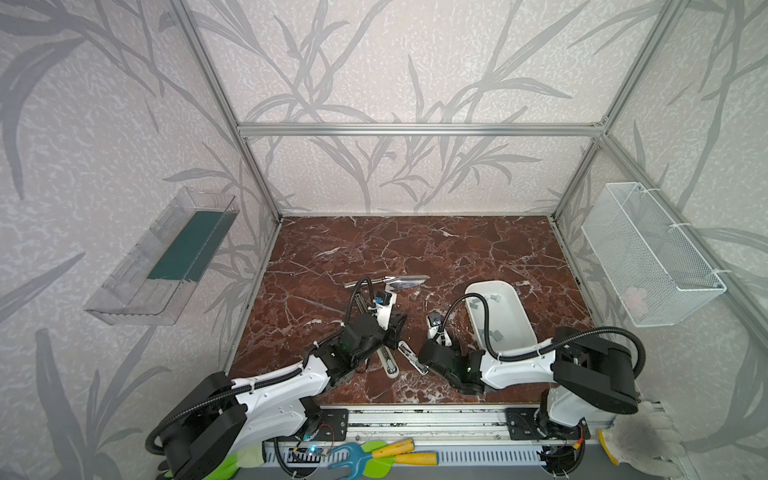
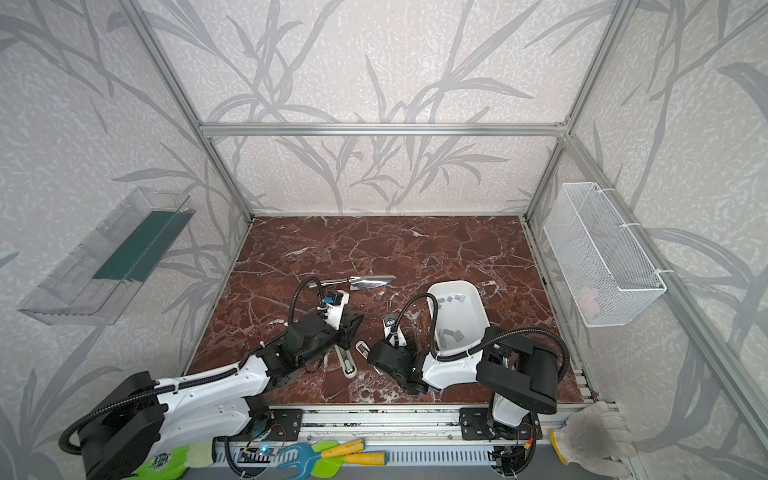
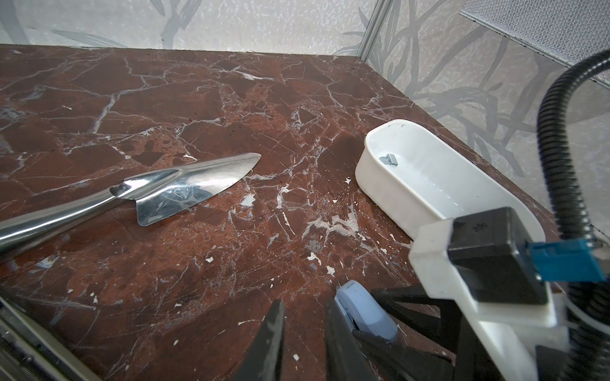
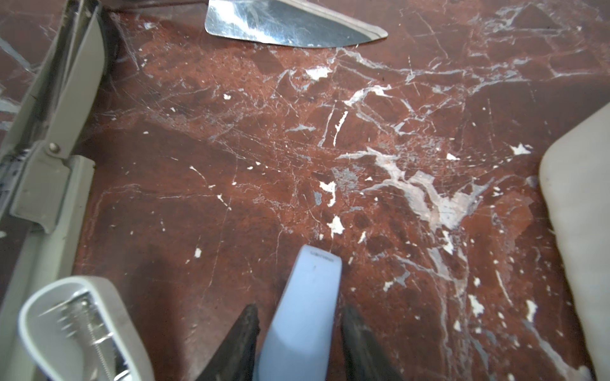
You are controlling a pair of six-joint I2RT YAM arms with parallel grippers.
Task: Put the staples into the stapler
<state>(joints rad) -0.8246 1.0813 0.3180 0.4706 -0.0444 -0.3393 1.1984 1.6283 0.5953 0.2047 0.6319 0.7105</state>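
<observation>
**Location.** The staples (image 3: 389,159) lie loose on the floor of the white tray (image 1: 505,316). The tray stands on the marble table (image 3: 231,99), to the right of both grippers. In both top views the strips form two small groups, one toward the tray's far end and one toward its near end. None is in a stapler and none is in a gripper.

**Handling, as judged.** Each strip looks small, light and stiff. It is bare, slick metal lying flat on a smooth floor, so there is little edge to get under. The joints between staples would likely part under a hard or skewed squeeze. The best hold is across the short width at mid-length, with the jaws square to the strip.

**Orientation.** The strips lie at mixed angles with no common heading. Whether crown or legs face up is too small to tell. The tray's long axis runs near to far, slightly slanted.

**Grippers.** The left gripper (image 3: 305,305) has its fingers drawn close, with a narrow strip of table between the tips. What it pinches, if anything, is out of frame. The open pale stapler (image 1: 389,363) shows from under it in both top views, and its spring channel (image 4: 82,326) is bared. The right gripper (image 4: 298,308) has its jaws part open on either side of the light-blue stapler (image 4: 307,283), not yet closed on it. That stapler's nose points away from the wrist, toward the steel server (image 3: 185,184)
</observation>
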